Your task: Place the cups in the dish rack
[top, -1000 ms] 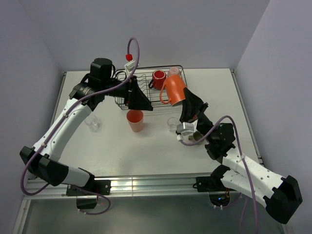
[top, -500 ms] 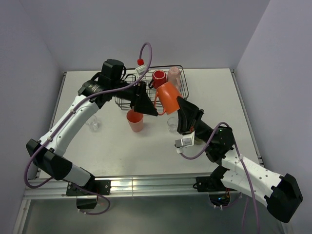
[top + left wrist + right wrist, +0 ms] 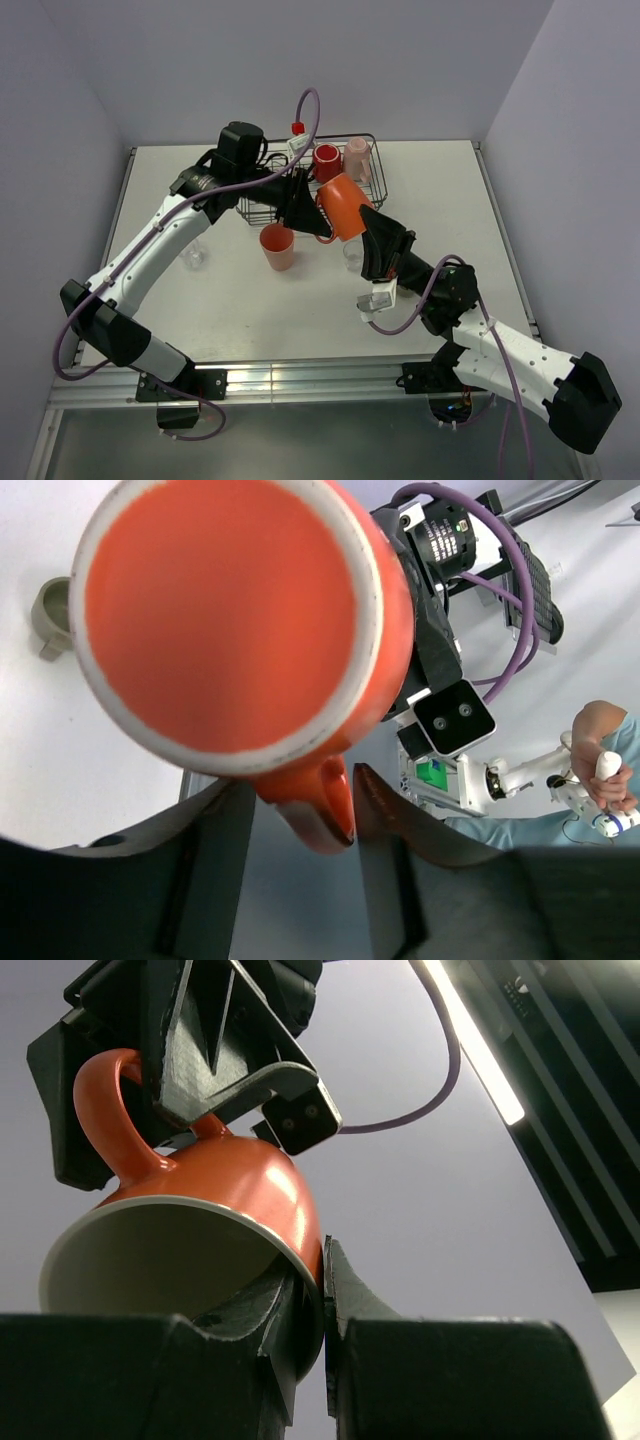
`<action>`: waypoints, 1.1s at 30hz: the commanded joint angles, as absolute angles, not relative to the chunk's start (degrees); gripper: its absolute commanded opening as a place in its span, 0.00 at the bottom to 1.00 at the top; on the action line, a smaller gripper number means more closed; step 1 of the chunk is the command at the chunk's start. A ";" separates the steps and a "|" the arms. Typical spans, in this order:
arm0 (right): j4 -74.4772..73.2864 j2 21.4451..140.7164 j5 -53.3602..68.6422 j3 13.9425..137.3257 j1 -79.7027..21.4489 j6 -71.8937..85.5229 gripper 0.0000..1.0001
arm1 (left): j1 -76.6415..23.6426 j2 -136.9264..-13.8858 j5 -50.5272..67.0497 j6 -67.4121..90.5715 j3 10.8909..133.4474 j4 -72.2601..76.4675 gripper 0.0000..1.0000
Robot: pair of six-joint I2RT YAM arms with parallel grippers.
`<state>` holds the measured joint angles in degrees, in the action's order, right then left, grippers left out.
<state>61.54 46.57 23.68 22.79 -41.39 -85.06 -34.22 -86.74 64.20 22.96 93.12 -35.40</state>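
The orange mug [image 3: 343, 205] hangs tilted in the air just in front of the black wire dish rack [image 3: 262, 205]. My right gripper [image 3: 368, 224] is shut on its rim, one finger inside and one outside [image 3: 318, 1268]. My left gripper [image 3: 317, 222] is open, and the mug's handle [image 3: 312, 805] lies between its fingers, close to the right one. A red mug [image 3: 326, 160] and a pale pink mug [image 3: 357, 155] stand in the rack. The salmon tumbler [image 3: 277, 246] and two clear glasses [image 3: 194, 256] [image 3: 351, 254] stand on the table. The grey-olive mug [image 3: 50, 610] shows in the left wrist view, and is mostly hidden behind the right gripper in the top view.
The white table [image 3: 250, 310] is walled at the back and on both sides. The rack's prongs stand behind the left gripper. The right arm [image 3: 440, 295] crosses the table's right half. A person's hand [image 3: 598, 765] shows beyond the near edge.
The right gripper has carried the orange mug left and nearer. The left gripper has swung right to meet it, and the handle now sits between its open fingers.
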 commanded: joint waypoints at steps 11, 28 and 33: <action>73.13 46.14 24.78 22.59 -42.28 -86.92 0.00 | -35.51 -84.91 63.46 27.16 90.27 -26.12 0.06; 66.63 43.68 17.41 19.60 -42.28 -91.84 1.00 | -30.77 -86.48 50.12 18.02 98.52 -28.21 0.00; 60.39 41.05 8.54 19.42 -42.10 -91.85 1.00 | -30.15 -89.82 42.12 13.72 101.95 -30.06 0.00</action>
<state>62.37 43.20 15.31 19.38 -41.78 -91.20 -30.37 -88.66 48.71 18.57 97.91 -32.23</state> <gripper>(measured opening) 0.997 0.221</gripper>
